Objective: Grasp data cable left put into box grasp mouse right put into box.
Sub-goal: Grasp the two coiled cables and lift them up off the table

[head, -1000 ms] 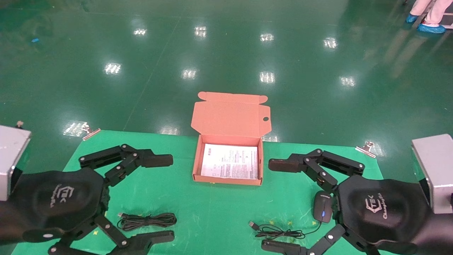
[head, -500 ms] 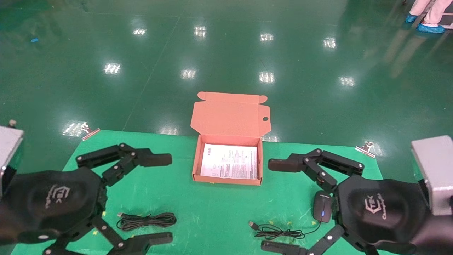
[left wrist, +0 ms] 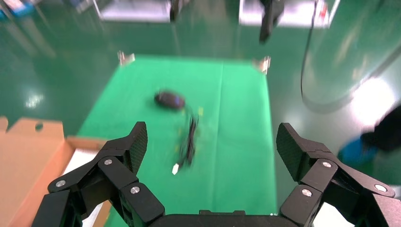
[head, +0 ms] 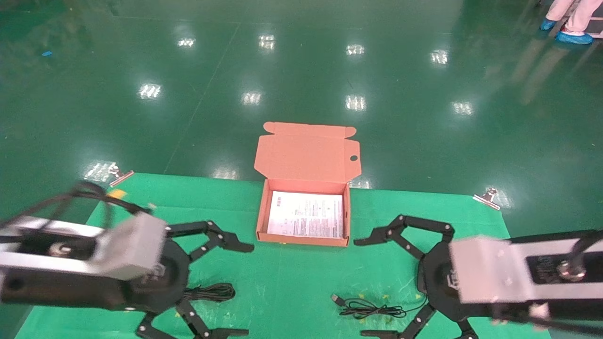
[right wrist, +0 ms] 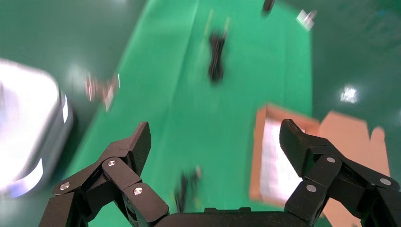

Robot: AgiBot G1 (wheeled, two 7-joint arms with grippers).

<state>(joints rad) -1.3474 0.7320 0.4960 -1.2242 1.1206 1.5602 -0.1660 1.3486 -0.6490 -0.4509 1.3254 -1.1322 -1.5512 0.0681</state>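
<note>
The open orange-brown box (head: 301, 239) stands at the mat's middle back, white sheet inside, lid up. The black data cable (head: 212, 292) lies front left, partly under my open, empty left gripper (head: 238, 289). My open, empty right gripper (head: 370, 287) hovers front right. It hides the mouse in the head view; only the mouse's cord (head: 370, 309) shows. The left wrist view shows its open gripper (left wrist: 213, 142), the blurred mouse (left wrist: 169, 99), its cord (left wrist: 189, 142) and the box (left wrist: 33, 151). The right wrist view shows its open gripper (right wrist: 216, 139), the box (right wrist: 257, 156) and the far data cable (right wrist: 216, 59).
A green mat (head: 292, 282) covers the table, held by metal clips at the back left corner (head: 120, 175) and back right corner (head: 487, 197). Beyond the back edge is shiny green floor. A person's blue-covered feet (head: 572, 36) stand far back right.
Both arms have swung and turned; the wrist housings now sit on top and both open grippers sit lower and nearer the centre. The mouse is now hidden under the right gripper.
</note>
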